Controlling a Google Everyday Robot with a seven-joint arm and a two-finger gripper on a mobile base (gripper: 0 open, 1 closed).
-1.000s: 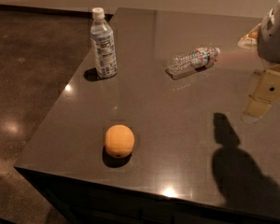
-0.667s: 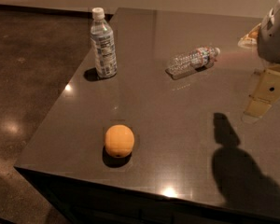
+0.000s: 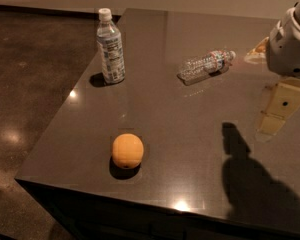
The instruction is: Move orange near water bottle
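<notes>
The orange (image 3: 127, 151) sits on the dark table (image 3: 190, 114) near its front left corner. The water bottle (image 3: 206, 64), slim and clear with a white cap and a reddish-green label band, lies on its side at the back middle of the table. My gripper (image 3: 276, 118) hangs above the right side of the table, far to the right of the orange and in front and to the right of the water bottle. It holds nothing that I can see.
A stouter bottle (image 3: 111, 47) with a large pale blue-white label stands upright near the table's left edge. The table drops off to a dark floor (image 3: 30, 84) on the left. The arm's shadow (image 3: 250, 179) lies on the front right.
</notes>
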